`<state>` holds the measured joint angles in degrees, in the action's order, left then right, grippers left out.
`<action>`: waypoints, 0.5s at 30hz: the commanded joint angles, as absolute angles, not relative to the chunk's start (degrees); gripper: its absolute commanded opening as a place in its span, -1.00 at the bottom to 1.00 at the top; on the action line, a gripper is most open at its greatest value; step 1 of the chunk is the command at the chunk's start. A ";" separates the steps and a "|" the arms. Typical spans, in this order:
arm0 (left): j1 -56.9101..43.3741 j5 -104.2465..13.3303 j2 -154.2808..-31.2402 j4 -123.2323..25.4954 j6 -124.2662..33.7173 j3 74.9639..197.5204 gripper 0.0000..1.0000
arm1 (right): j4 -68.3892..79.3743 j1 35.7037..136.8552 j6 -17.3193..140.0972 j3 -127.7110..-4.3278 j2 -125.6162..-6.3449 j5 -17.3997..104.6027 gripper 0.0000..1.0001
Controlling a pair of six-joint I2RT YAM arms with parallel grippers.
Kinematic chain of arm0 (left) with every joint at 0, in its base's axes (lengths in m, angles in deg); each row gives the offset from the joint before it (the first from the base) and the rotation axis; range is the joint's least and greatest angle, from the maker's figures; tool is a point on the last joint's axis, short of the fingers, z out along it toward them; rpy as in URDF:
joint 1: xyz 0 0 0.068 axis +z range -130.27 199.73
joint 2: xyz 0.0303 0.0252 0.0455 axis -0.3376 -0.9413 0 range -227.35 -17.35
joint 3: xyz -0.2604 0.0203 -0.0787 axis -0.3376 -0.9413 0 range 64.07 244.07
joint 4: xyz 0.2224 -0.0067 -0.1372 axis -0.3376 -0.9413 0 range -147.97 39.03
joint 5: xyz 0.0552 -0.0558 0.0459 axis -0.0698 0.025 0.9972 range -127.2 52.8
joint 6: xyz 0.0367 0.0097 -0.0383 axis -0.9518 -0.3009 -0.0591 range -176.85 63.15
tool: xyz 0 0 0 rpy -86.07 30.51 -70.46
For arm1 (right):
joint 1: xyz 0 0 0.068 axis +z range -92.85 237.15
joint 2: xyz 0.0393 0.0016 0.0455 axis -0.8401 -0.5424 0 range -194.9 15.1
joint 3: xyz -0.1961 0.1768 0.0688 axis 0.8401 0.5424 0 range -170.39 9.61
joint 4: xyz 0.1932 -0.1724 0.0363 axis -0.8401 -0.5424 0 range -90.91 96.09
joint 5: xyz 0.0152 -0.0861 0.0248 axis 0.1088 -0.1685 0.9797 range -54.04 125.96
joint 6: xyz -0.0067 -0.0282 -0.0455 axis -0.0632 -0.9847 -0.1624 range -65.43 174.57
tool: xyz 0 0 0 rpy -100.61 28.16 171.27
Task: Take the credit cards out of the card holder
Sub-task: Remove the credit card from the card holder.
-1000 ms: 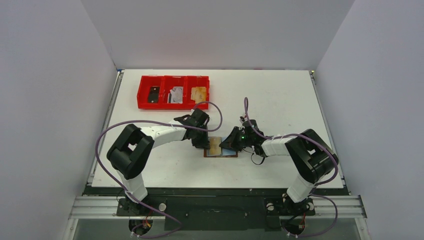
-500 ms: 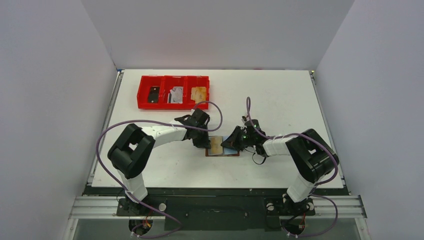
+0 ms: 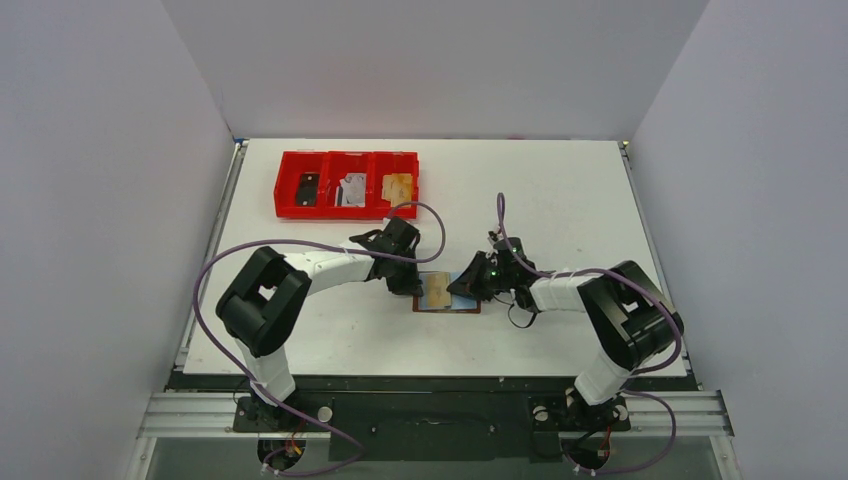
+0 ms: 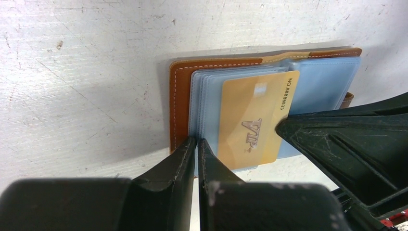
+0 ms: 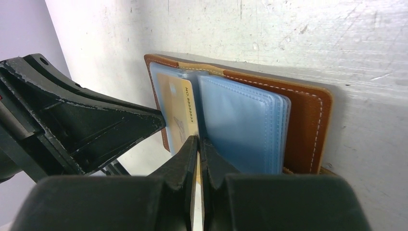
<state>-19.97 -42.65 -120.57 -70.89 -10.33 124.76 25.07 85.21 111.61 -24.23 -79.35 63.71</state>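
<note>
Top view: brown leather folding card holder (image 3: 447,294) lies open and flat on the white bench (image 3: 560,190), just below frame centre, between my two sets of jaws. My left jaws come in from its left, my right jaws from its right. The red three-compartment plastic tray (image 3: 346,213) sits well apart, toward the upper left.

Left wrist view: card holder (image 4: 180,96) has its brown cover down and its pale blue clear sleeves (image 4: 322,82) up. A gold rectangular card marked "VIP" (image 4: 250,125) sits at mid-frame across the sleeves, its numbered edge toward the right. My left jaws are together, with only a hairline between them, and their tips are at the holder's lower edge just left of the card. The black tip of my right jaws touches the card's right edge.

Right wrist view: my right jaws are together, tips at the right edge of the gold card (image 5: 180,108). I cannot tell whether the card is nipped between them. Blue sleeves (image 5: 240,125) are stacked to the right of the card. My left jaws' tip meets the holder at the card's left edge.
</note>
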 commanded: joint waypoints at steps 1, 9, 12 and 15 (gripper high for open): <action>-20.35 -37.71 -125.51 -76.32 -11.15 121.21 -0.93 | 23.84 84.20 109.13 -24.12 -76.76 60.40 -1.00; -20.35 -37.72 -125.73 -76.20 -10.95 121.22 -0.94 | 23.22 83.55 108.48 -23.56 -76.27 60.39 -1.00; -20.32 -37.72 -125.82 -76.06 -10.86 121.21 -0.94 | 23.01 83.13 108.06 -23.26 -75.97 60.54 -1.00; -20.31 -37.72 -125.81 -76.04 -10.87 121.19 -0.94 | 22.40 82.69 107.60 -23.05 -75.16 60.56 -1.00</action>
